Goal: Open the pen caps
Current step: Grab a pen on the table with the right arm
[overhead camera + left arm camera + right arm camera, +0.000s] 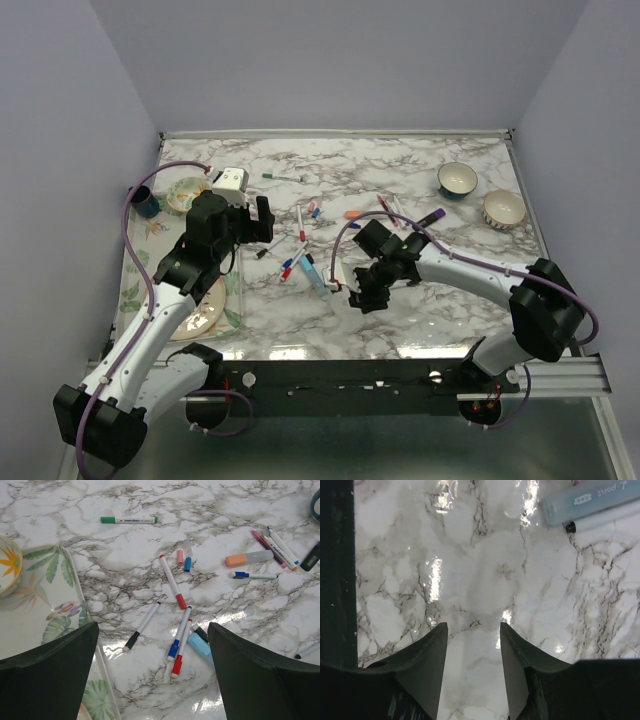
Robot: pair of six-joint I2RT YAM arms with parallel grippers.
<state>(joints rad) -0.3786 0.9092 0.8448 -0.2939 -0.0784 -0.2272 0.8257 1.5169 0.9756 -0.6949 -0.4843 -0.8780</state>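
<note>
Left wrist: stubby plastic pen caps (181, 601) on slim pens (169, 576); glossy veined marble (125, 545).

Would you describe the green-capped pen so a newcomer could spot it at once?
On the marble table, look past the central cluster of pens toward the far edge. The green-capped pen lies there alone, the only one with green ends.

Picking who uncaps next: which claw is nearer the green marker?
Left. The left claw hovers just in front of the green marker, slightly left; the right claw is farther off, toward the table's near edge.
</note>
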